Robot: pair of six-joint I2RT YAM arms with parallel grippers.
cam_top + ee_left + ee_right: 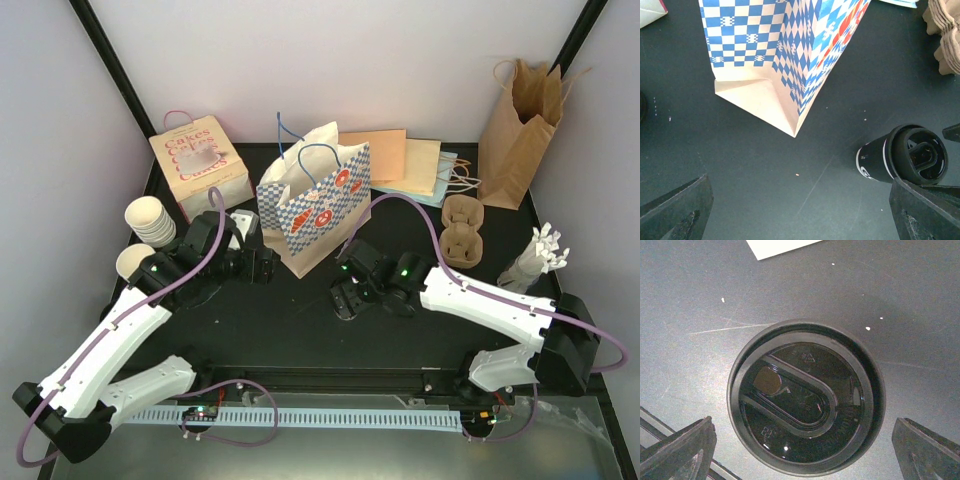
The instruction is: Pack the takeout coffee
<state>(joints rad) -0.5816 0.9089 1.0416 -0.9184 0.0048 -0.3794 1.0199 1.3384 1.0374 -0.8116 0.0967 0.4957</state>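
Blue-check bag [315,205] upright, cups [150,222] far L

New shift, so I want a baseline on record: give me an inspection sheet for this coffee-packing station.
Surface: black table, a few pale specks and scratches.
Job's things: cream cups stacked at left; black lid mid-table.
Clutter: Cakes box, checkered bag, brown bag, cup carrier.
Grippers: left gripper open, empty; right gripper open, fingers either side of the lid.
Cables: purple cables loop along both arms.
Surroundings: pale walls, black frame posts.
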